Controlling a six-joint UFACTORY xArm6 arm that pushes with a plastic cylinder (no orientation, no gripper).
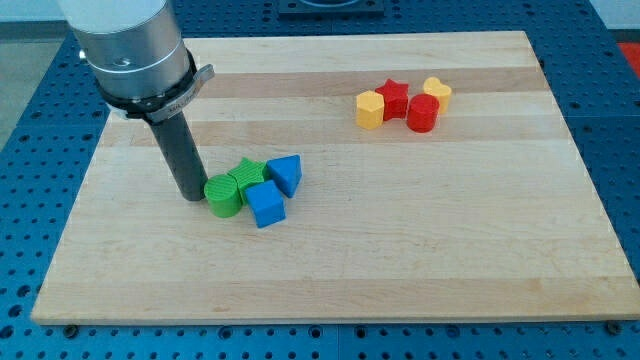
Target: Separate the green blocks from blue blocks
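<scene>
Wooden board [400, 250]; my tip [190, 196] touches green cylinder [223, 196], blue cube [266, 204] beyond; no fingers, bare rod; green star [248, 174] part-hidden.

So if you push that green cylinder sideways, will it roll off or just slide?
It will probably slide: the green cylinder stands on its flat end on the wooden board, so rolling seems unlikely. It looks squat, so tipping seems unlikely too. My tip is right at its left side, and the green star and blue cube crowd its right, so those would likely move with it.
</scene>
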